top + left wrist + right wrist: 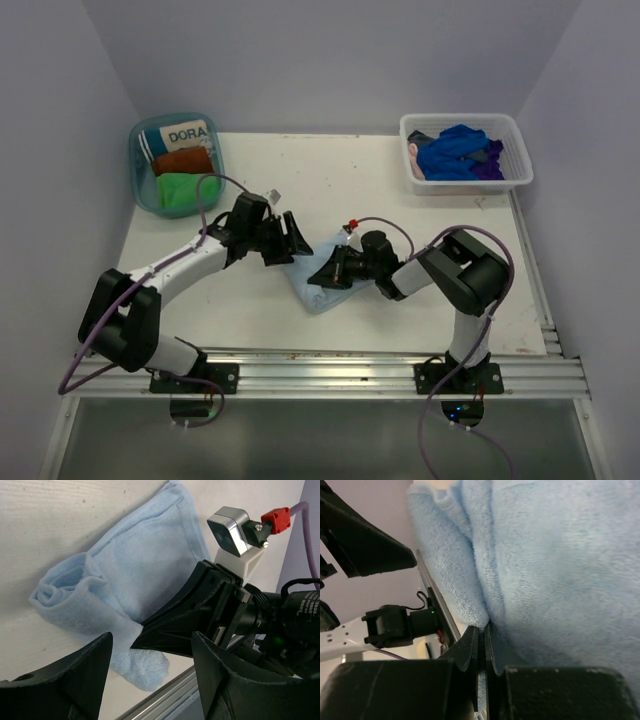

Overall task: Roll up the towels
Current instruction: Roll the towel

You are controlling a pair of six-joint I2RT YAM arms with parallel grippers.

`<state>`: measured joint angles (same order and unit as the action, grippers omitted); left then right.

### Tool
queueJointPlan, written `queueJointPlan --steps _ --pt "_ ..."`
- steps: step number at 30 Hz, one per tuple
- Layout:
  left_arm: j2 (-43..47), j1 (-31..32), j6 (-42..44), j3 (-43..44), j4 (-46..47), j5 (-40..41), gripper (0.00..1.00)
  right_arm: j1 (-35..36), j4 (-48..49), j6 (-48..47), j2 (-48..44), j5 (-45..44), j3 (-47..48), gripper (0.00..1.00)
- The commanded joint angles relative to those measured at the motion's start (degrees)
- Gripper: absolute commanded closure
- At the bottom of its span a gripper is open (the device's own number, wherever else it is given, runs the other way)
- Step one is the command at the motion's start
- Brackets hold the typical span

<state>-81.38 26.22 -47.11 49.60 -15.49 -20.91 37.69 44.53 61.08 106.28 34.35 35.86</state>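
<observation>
White surface (400,200) centre — right claw (137,630) clamps the light blue towel (145,565); left claw (150,680), apart, should press its roll tight.

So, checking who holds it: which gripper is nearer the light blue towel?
Right. The right gripper is pinched shut on the light blue towel at its edge; the left gripper hovers open just beside it, apparently not touching.

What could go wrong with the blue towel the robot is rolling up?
The right jaws are shut on just a thin edge of the blue towel, so it might slip out and the rolled end could come loose. The left jaws are open and hang very close to the right jaws, so the two might bump as they work.
</observation>
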Motion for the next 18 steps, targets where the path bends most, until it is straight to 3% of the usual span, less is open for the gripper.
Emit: queueJointPlan --steps 1,4,9,15,18 --pt "-1.7 1.0 0.9 -0.3 5.0 -1.6 0.32 -1.5 14.0 6.7 3.9 2.8 -2.3 1.0" --pt "-3.4 1.6 1.0 0.5 5.8 -1.9 0.33 -1.9 19.8 9.8 7.1 3.4 -3.7 1.0" --pt "-6.5 2.1 1.4 1.2 7.0 -1.4 0.34 -2.0 21.2 10.3 8.4 3.0 -4.4 1.0" --pt "-11.1 2.1 1.6 2.5 9.2 -2.5 0.35 -2.0 13.5 5.2 5.3 1.7 -4.2 1.0" --pt "-13.1 2.1 2.1 3.9 7.9 -2.1 0.38 -1.9 4.9 0.0 0.5 0.0 -3.9 1.0"
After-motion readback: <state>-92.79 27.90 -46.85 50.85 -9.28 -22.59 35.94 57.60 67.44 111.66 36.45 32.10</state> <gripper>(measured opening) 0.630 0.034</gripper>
